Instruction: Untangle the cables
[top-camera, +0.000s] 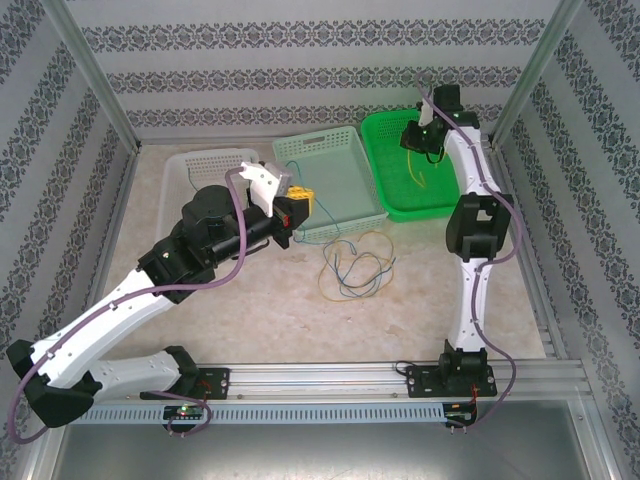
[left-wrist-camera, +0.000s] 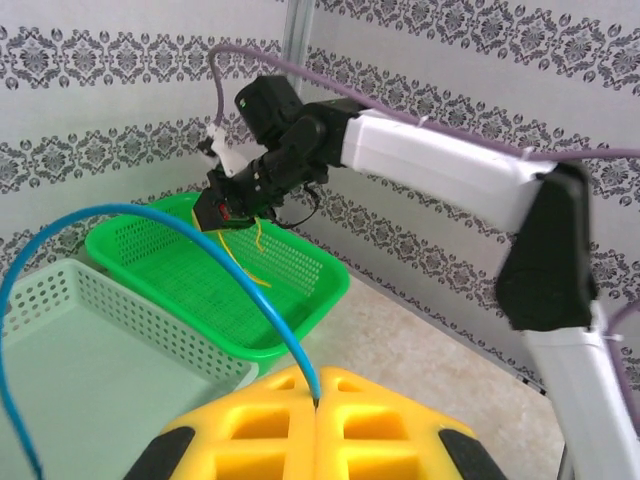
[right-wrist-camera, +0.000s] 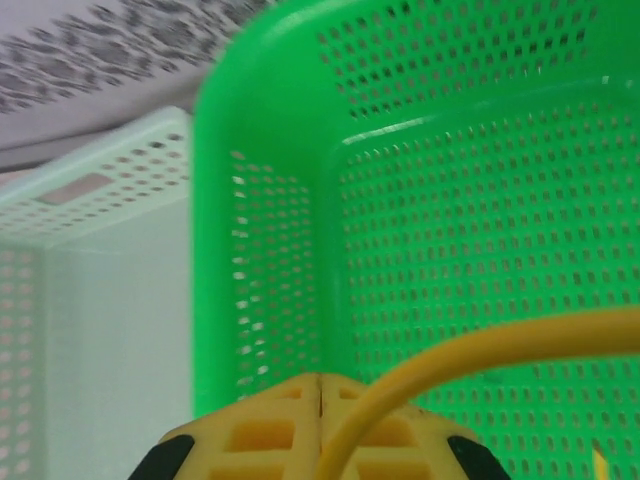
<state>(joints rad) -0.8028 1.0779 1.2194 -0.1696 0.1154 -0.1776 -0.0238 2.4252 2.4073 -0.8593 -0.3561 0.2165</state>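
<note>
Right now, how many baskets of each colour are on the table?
White basket: 1
Pale mint basket: 1
Bright green basket: 1
Total: 3

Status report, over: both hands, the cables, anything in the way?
Left hand shut on blue cable. Right hand shut on yellow cable, over green basket. Loose tangle on table by pale basket. No obstruction seen.
</note>
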